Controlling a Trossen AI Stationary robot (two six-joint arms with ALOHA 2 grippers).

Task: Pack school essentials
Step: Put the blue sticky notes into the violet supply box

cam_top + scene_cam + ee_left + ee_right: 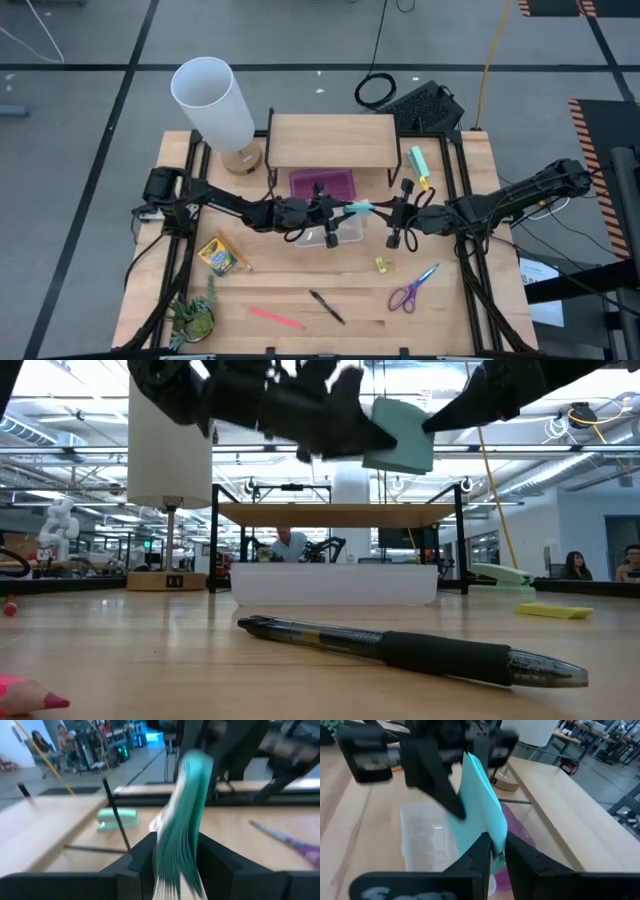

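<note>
Only the right (388, 211) gripper pinches the note pad (360, 208) above the clear bin (345, 232); I'd release that side only once the other's hold looks firm.

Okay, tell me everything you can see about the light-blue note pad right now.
The note pad is a thin square stack of pale teal sheets, their edges showing as fine layers. It is held on edge in the air over the clear plastic bin, pinched at one side by the right gripper, with the left gripper's fingers still part open around the opposite side. It touches nothing else.
</note>
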